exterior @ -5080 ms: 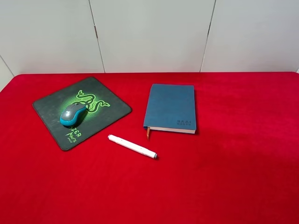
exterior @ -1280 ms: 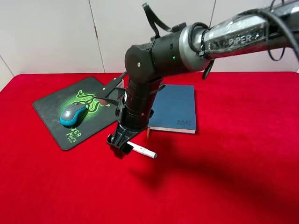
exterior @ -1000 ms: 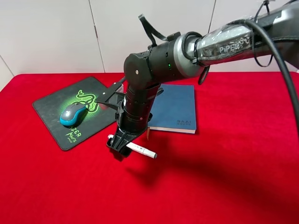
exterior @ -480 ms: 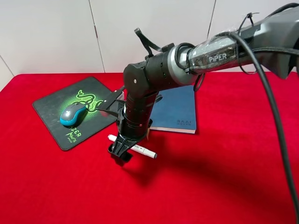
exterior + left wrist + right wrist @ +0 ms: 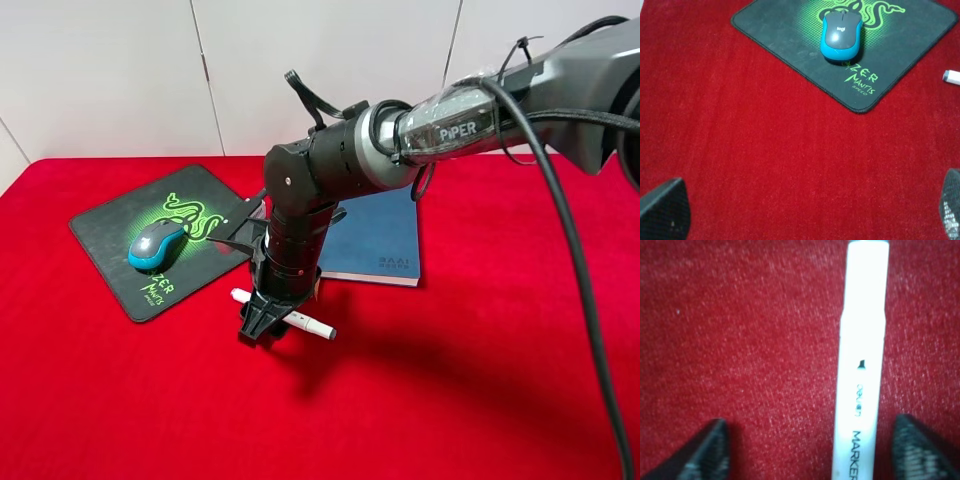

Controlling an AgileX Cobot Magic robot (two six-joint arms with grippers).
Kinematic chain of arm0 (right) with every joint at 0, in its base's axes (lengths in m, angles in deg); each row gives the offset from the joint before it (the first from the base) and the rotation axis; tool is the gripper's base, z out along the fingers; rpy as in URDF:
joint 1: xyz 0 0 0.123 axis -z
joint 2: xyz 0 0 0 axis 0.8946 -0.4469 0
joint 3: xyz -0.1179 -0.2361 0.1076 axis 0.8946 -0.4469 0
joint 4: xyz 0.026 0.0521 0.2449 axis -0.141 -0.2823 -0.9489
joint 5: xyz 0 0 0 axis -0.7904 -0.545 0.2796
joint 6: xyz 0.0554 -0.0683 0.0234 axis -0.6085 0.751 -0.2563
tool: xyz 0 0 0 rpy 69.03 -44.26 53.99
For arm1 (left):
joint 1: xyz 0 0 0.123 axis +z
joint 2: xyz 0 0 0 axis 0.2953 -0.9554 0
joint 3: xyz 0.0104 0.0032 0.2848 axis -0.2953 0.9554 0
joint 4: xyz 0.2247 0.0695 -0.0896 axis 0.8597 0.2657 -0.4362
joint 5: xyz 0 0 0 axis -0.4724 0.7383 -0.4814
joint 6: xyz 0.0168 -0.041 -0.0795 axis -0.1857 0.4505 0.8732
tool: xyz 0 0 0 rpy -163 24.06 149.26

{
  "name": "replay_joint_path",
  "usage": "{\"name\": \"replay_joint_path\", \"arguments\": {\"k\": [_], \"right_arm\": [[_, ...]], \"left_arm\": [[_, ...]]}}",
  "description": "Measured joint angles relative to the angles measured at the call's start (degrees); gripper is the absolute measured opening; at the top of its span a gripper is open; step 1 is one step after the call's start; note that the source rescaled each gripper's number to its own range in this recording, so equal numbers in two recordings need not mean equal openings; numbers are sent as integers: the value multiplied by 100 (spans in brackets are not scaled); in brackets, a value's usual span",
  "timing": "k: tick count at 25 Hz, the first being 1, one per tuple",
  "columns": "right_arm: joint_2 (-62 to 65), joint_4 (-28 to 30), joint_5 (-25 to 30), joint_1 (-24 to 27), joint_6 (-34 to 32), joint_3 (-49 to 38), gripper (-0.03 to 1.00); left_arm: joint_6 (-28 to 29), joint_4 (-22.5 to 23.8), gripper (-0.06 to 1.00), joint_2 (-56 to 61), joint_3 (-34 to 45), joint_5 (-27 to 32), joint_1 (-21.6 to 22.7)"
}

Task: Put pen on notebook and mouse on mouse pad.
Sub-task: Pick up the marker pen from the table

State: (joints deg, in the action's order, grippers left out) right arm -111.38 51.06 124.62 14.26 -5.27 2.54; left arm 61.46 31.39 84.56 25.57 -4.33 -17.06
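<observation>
The fingers [image 5: 710, 452] of the right gripper [image 5: 266, 322] were spread astride the pen [image 5: 862, 365], not yet pinching. The gripper had just been lowered onto the red cloth [image 5: 480, 380]. The pen was still short of the notebook [image 5: 385, 235], so a grasp was judged imminent. The left gripper [image 5: 805, 215] was held wide apart, and the mouse [image 5: 156, 245] was already on the mouse pad [image 5: 100, 225].

The right arm [image 5: 320, 175] slants down over the lane between mouse pad [image 5: 105, 225] and notebook [image 5: 378, 228], barring it (the right gripper [image 5: 265, 325] straddles the pen [image 5: 311, 325] there, a strip of red cloth [image 5: 740, 365] showing each side). Open cloth runs along the near side and right of the notebook; the mouse [image 5: 157, 245] occupies the pad's middle
</observation>
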Motion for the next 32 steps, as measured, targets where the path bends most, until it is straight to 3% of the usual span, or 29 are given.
{"name": "replay_joint_path", "arguments": {"k": [6, 14, 26, 32], "right_arm": [[0, 99, -95, 0, 0, 0, 41], [0, 508, -128, 0, -417, 0, 0], [30, 736, -105, 0, -733, 9, 0], [387, 745, 160, 0, -895, 9, 0]], "left_arm": [[0, 0, 100, 0, 0, 0, 0], [0, 0, 100, 0, 0, 0, 0], [0, -6, 100, 0, 0, 0, 0], [0, -6, 100, 0, 0, 0, 0]]}}
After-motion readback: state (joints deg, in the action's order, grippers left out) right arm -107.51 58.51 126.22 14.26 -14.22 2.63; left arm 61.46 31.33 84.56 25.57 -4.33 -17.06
